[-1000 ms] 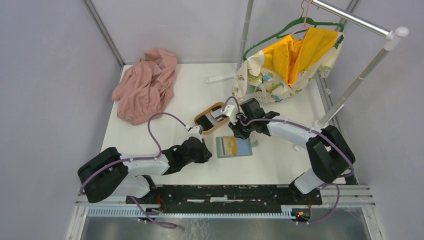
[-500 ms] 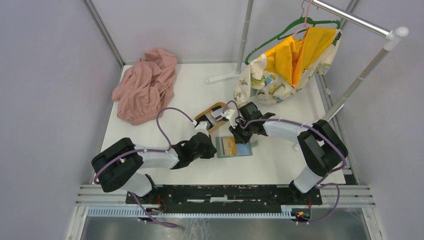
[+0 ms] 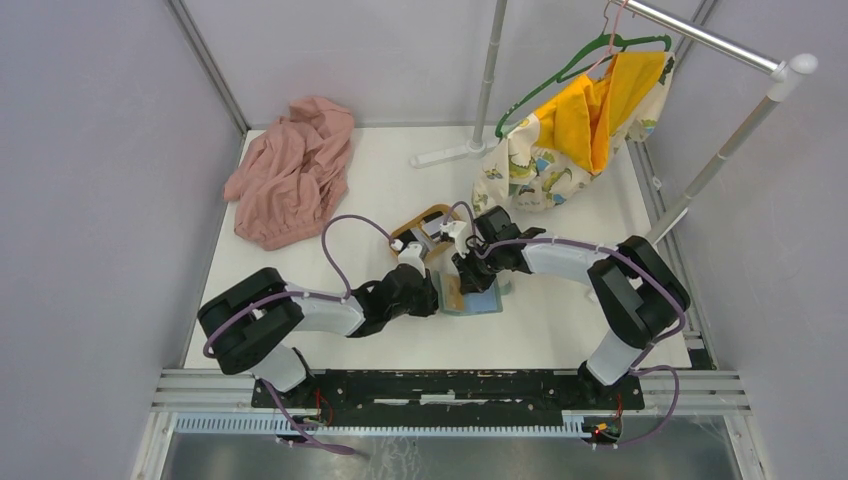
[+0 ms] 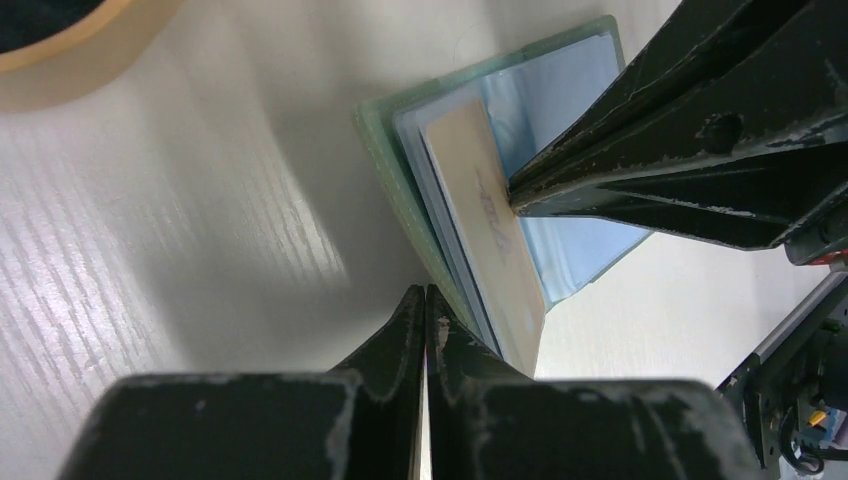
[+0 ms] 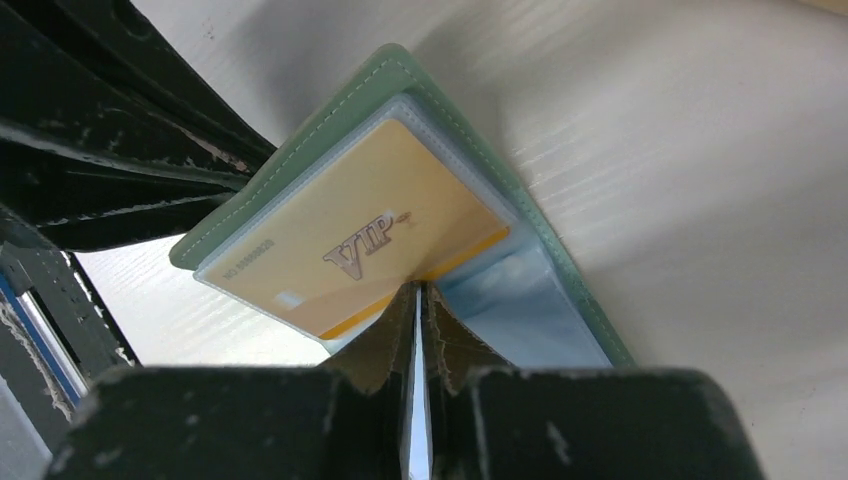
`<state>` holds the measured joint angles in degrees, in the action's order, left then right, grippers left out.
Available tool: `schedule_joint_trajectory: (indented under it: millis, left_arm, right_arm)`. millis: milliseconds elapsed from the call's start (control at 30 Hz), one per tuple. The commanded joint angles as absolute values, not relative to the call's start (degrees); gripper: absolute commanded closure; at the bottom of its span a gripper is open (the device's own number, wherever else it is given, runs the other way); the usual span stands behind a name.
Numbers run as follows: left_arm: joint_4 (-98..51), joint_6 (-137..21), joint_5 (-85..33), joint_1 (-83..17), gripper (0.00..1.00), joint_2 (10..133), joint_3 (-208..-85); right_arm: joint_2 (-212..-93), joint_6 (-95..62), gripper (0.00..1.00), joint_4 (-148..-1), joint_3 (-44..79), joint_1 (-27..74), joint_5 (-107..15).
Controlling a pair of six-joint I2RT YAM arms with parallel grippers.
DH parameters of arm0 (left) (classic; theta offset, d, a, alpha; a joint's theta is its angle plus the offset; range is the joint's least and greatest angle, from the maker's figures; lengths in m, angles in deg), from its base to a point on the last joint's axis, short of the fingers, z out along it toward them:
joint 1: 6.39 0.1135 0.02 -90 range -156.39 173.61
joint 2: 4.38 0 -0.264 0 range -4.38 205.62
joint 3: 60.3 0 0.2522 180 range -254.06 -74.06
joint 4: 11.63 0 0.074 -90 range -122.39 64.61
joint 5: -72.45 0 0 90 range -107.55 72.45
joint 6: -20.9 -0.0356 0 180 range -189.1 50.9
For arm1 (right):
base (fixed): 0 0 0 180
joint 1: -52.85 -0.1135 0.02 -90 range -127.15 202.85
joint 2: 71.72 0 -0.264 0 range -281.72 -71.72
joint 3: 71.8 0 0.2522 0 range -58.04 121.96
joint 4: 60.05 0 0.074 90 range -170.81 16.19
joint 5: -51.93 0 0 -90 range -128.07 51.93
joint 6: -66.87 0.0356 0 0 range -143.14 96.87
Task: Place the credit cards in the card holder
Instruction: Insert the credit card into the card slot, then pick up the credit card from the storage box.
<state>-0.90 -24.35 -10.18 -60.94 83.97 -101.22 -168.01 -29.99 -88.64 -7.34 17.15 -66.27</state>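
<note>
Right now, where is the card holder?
In the top view, the card holder lies open just on the near side of the wooden tray, with the left fingers at its left edge and the right fingers touching its gold card.

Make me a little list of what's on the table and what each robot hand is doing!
card holder: open on the table, blue sleeves showing
gold VIP card: tucked in a clear sleeve of the holder
left gripper: shut, tips at the holder's green edge
right gripper: shut, tips touching the gold card's edge
wooden tray: behind the holder, apart from it
pink cloth: bunched up at the far left
</note>
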Motion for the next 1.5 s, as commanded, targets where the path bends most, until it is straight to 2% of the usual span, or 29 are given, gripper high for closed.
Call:
schedule_joint_trajectory:
  millis: [0,200,433,633,733,767,800,867,900,967,1033,1100,1267,1467]
  left_arm:
    - [-1.5,-25.4,-11.0,-61.8,0.95,84.0,-100.2]
    - [-3.0,-24.6,-10.7,-61.7,0.95,79.5,-97.4]
    - [-11.2,-25.9,-5.8,-61.7,0.94,67.8,-94.4]
    - [-19.6,-31.5,2.1,-61.7,0.88,54.8,-96.2]
    - [-21.4,-33.3,6.4,-61.7,0.74,49.3,-97.0]
    - [-21.4,-33.9,7.2,-61.6,0.68,48.1,-97.2]
    - [-21.1,-34.5,7.5,-61.5,0.62,47.1,-97.5]
    - [-20.0,-35.7,7.3,-61.2,0.53,46.2,-98.6]
    - [-19.4,-36.3,6.9,-60.9,0.48,46.2,-99.5]
    - [-18.3,-37.3,5.9,-60.4,0.4,47.2,-101.5]
    - [-16.2,-37.3,2.4,-58.0,0.36,48.8,-103.1]
    - [-12.5,-35.4,-5.8,-53.7,0.34,50.7,-103.7]
    - [-3.2,-27.6,-20.1,-42.7,0.32,59.5,-105.3]
    - [-3.2,-26.2,-25.7,-39.7,0.35,71.6,-113.2]
  right_arm:
    - [-165.1,-32.0,0.9,-87.7,-6.5,16.9,-67.6]
    - [-159.5,-40.1,0.89,-90.2,-5.7,17.5,-65.7]
    - [-157.3,-52.4,0.85,-95.2,-4.3,18.3,-77.0]
    - [-152.2,-56.2,0.78,-93.3,-4.5,18.2,-72.1]
    - [-148.7,-55.9,0.67,-88.1,-5.4,18.3,-68.4]
    - [-147.9,-55.9,0.61,-86.6,-5.3,18.3,-67.4]
    - [-147.4,-56.1,0.53,-85.0,-5.3,18.3,-66.9]
    - [-147.7,-60.1,0.29,-84.6,-4.1,18.2,-67.8]
    - [-148.8,-61.7,0.24,-85.9,-2.5,18.3,-68.5]
    - [-152.9,-61.6,0.22,-91.9,3.5,18.4,-71.0]
    - [-156.7,-60.6,0.22,-96.9,8.3,18.4,-73.8]
    - [-156.4,-61.4,0.21,-96.5,6.7,18.6,-74.4]
    - [-152.2,-59.0,0.2,-90.3,-2.5,23.8,-82.6]
    - [-152.5,-57.0,0.22,-89.6,-3.9,27.3,-88.9]
